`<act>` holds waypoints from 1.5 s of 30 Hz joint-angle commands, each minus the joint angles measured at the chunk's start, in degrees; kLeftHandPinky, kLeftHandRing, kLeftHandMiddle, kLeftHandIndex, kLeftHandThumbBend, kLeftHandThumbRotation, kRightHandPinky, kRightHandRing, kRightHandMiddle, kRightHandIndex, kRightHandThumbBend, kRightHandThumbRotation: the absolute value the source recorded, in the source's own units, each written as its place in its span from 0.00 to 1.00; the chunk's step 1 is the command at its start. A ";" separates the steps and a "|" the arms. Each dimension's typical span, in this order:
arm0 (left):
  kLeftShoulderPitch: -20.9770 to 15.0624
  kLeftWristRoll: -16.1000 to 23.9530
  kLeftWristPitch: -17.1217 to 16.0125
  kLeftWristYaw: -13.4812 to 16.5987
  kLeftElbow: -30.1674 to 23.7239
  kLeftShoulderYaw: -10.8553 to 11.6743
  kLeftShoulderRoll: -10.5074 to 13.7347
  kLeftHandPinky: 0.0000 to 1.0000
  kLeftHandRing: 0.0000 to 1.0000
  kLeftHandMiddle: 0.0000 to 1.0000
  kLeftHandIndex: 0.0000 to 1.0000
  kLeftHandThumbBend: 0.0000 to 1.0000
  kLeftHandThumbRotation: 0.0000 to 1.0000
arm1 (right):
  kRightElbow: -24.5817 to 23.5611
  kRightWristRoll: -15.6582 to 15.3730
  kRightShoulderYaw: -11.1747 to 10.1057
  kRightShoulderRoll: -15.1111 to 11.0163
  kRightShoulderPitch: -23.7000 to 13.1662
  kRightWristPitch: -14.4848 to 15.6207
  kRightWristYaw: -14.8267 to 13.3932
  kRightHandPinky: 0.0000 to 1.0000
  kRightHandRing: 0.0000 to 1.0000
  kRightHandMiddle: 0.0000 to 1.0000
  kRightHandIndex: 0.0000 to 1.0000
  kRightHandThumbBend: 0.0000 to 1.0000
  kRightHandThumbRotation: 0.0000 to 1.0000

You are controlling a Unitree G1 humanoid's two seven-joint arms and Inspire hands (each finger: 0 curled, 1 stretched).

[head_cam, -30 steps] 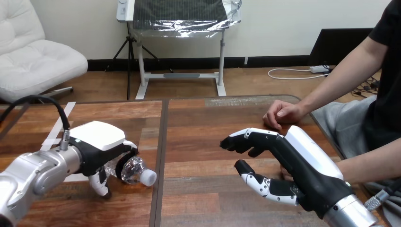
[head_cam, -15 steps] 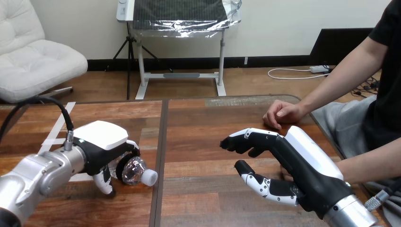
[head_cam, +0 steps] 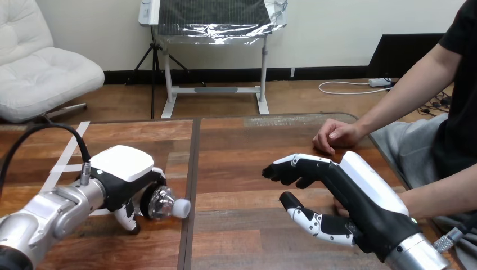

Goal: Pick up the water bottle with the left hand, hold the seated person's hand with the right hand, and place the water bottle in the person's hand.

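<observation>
Above the bench, your right hand is spread open, fingers straight, thumb apart, gripping nothing you can see. The person's hand rests beyond its knuckles, apart from it. Your left hand has its fingers curled round the bottle, low at the bench. The grasp is still closing; the lift, hand-hold and handover are left. The bottle lies on its side, long axis crosswise, with its cap poking out toward your right hand.

Counted are: water bottle ×1 | robot hands ×2, left hand and right hand | person's hand ×1 seen in full | table ×1
</observation>
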 commanded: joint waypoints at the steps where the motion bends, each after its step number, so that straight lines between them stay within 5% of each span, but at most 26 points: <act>1: -4.68 1.54 1.21 3.85 3.50 -1.59 -1.55 0.76 0.79 0.81 0.77 0.74 0.00 | -2.02 -0.20 -0.38 0.31 -1.44 -0.02 -0.87 0.67 0.71 0.73 0.71 0.25 0.00; 20: -6.94 4.42 2.54 17.37 13.86 -6.22 -4.40 0.65 0.67 0.70 0.68 0.71 0.00 | -2.53 0.59 -0.89 0.28 -0.89 0.21 -0.70 0.67 0.71 0.72 0.70 0.25 0.00; 34: -7.44 6.37 6.31 30.45 22.11 -9.67 -7.84 0.37 0.38 0.42 0.50 0.70 0.00 | -3.87 0.48 -1.90 -0.57 0.17 0.83 -0.36 0.68 0.71 0.73 0.71 0.25 0.00; 40: -6.99 6.33 7.52 35.52 24.08 -10.30 -8.99 0.31 0.32 0.38 0.46 0.73 0.00 | -4.55 0.72 -2.53 -0.82 0.74 1.25 -0.30 0.68 0.72 0.72 0.71 0.25 0.00; 45: -6.72 5.09 7.85 35.10 24.96 -9.99 -9.81 0.31 0.32 0.39 0.46 0.73 0.00 | -4.76 1.17 -3.01 -1.09 1.02 1.29 -0.10 0.69 0.72 0.72 0.71 0.26 0.00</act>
